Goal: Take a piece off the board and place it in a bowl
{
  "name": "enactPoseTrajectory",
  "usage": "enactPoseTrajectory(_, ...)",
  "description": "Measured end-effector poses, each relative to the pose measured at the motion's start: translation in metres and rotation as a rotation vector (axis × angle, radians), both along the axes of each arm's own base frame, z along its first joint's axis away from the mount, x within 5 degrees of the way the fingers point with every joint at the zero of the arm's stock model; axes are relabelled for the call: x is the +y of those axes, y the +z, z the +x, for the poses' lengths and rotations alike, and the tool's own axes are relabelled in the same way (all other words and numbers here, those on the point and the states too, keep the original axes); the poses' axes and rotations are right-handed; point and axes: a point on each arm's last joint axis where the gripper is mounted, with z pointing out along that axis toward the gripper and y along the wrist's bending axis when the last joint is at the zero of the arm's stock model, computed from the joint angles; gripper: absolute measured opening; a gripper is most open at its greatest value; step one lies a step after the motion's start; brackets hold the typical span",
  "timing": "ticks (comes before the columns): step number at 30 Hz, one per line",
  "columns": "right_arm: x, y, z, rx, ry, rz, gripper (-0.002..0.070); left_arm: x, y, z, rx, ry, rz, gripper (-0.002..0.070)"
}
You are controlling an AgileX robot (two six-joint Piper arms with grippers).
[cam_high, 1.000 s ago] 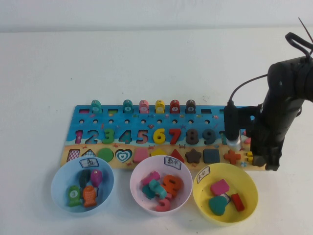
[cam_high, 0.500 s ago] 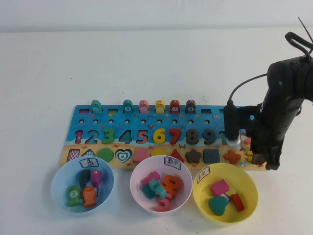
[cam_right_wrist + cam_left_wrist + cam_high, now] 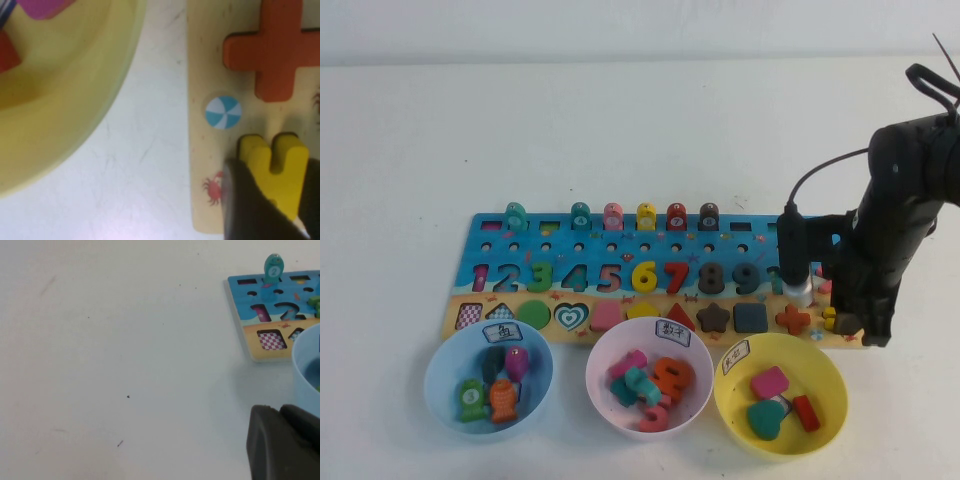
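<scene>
Three bowls, one board [image 3: 650,250], right gripper [image 3: 840,322] jaws clamping one yellow piece [image 3: 278,165], left gripper [image 3: 282,445] jaws unreadable

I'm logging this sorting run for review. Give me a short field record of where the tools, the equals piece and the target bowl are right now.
right tool: down at the board's right end, fingers on either side of the yellow equals piece
grip: closed on the piece, which sits at board level
left tool: parked away from the work, near the light blue bowl
board: flat on the table
yellow bowl: in front of the board's right end, holding four pieces
orange plus: in its slot
</scene>
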Motion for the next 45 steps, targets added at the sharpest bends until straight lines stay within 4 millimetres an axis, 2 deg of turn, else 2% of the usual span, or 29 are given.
enactPoseTrajectory(19,0.000,0.008,-0.002,-0.014,-0.008,0.019,0.0192,0.000,0.000,0.000,0.000,0.000,0.000,0.0002)
enactPoseTrajectory(23,-0.001,0.023,-0.005,-0.040,-0.007,0.029,0.0192,0.000,0.000,0.000,0.000,0.000,0.000,0.0002)
enactPoseTrajectory(29,-0.003,0.062,-0.025,-0.058,0.007,0.047,0.0192,0.000,0.000,0.000,0.000,0.000,0.000,0.0002)
enactPoseTrajectory(32,0.007,0.078,-0.042,-0.046,0.052,0.047,0.0192,0.000,0.000,0.000,0.000,0.000,0.000,0.0002)
enactPoseTrajectory(37,0.044,0.092,-0.074,-0.019,0.177,0.077,0.0192,0.000,0.000,0.000,0.000,0.000,0.000,0.0002)
enactPoseTrajectory(40,0.062,0.086,-0.084,0.012,0.220,0.094,0.0192,0.000,0.000,0.000,0.000,0.000,0.000,0.0002)
enactPoseTrajectory(45,0.086,0.059,-0.083,0.093,0.209,0.145,0.0192,0.000,0.000,0.000,0.000,0.000,0.000,0.0002)
